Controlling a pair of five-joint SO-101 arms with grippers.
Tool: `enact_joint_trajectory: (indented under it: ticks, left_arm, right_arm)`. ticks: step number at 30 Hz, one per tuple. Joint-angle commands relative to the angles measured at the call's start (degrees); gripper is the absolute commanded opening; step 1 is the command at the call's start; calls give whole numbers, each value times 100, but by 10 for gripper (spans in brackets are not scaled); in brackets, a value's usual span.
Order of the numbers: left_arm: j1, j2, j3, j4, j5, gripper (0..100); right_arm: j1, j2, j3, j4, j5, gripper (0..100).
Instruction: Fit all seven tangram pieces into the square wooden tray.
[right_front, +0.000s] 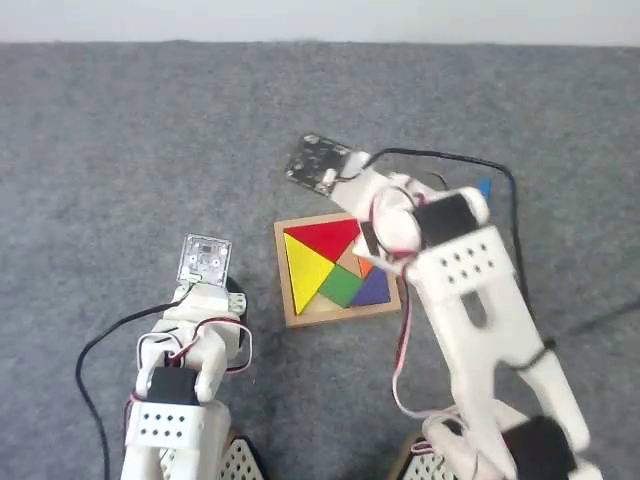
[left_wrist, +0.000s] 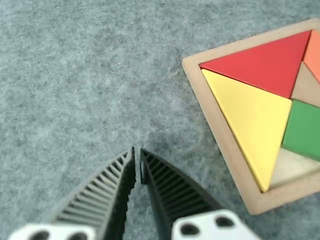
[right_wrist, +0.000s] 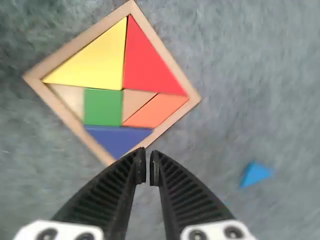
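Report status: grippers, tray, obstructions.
Left gripper and right gripper shut, empty. Tray part-filled, two gaps bare. Light blue triangle loose on carpet.

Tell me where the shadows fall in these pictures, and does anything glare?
Left wrist view: a small dark shadow lies on the grey mat just past the shut left gripper, and a thin one runs along the wooden tray rim. High view: the light is even, with no hard shadows. Right wrist view: no glare on the fitted pieces, and the loose blue triangle casts barely any shadow.
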Motion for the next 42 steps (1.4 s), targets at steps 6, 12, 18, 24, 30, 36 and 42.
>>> enact_joint_trajectory:
  ticks: [6, 12, 18, 24, 30, 36, 42]
  left_arm:
    - [-18, -70, -48, 9, 26, 14]
    - [-26, -70, -48, 9, 26, 14]
    - [-26, -70, -48, 9, 26, 14]
    - [-26, -70, -48, 9, 26, 14]
    - [-26, -70, -48, 9, 26, 14]
    - [-26, -70, -48, 9, 35, 14]
    - [-26, -70, -48, 9, 35, 14]
  right_arm:
    - [-40, -602, 1723, -1191, -2075, 12]
    - [110, -576, 3112, -3073, -2391, 12]
    - [637, -558, 3385, -3319, -3024, 12]
    - [646, -470, 3525, -3451, -3051, 15]
    - [646, 954, 2857, -3451, -3007, 13]
    - [637, 2176, 1996, -3284, -3051, 13]
    - [664, 2246, 1873, -3266, -3051, 13]
